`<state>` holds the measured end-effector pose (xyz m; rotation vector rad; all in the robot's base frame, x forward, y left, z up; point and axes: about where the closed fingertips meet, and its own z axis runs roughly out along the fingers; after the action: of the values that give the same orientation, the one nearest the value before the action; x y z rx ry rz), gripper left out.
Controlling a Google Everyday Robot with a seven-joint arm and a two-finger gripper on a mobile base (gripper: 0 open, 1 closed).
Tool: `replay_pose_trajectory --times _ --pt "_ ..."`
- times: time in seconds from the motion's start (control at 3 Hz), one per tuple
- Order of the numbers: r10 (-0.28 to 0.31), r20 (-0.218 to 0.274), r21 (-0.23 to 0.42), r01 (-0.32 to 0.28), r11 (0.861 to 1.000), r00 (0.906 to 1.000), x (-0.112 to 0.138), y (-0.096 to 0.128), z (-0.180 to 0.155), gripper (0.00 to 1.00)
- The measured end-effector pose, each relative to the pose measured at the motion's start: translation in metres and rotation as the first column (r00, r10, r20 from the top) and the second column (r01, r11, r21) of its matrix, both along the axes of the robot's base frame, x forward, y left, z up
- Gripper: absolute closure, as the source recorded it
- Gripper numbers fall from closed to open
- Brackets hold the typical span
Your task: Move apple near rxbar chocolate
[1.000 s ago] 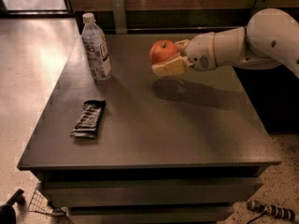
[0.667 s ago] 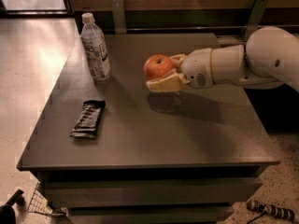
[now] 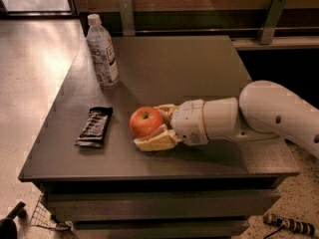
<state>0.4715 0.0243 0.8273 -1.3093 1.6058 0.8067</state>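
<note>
The red-orange apple (image 3: pixel 145 122) is held between the fingers of my gripper (image 3: pixel 152 127), low over the dark table (image 3: pixel 199 68), near its front edge. The gripper reaches in from the right on a white arm and is shut on the apple. The rxbar chocolate (image 3: pixel 94 127), a flat black wrapper with pale lettering, lies on the table a short way left of the apple, apart from it.
A clear plastic water bottle (image 3: pixel 102 51) with a white cap stands upright at the table's back left. The table's front edge is close below the gripper. A pale floor lies to the left; a dark wall rail runs behind.
The gripper has carried the apple from the middle-back of the table down and to the left, toward the front edge and close to the black bar.
</note>
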Motion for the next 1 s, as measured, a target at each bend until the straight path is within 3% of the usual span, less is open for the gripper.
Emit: replay_pose_trajectory --times 0.33,1.0 --pt "0.067 0.009 -0.002 -0.067 0.998 0.9977 -0.0206 0.0214 -0.0069 1.0" --pt "0.073 0.011 -0.004 -0.073 0.997 0.9972 -0.022 0.0246 -0.0059 0.59"
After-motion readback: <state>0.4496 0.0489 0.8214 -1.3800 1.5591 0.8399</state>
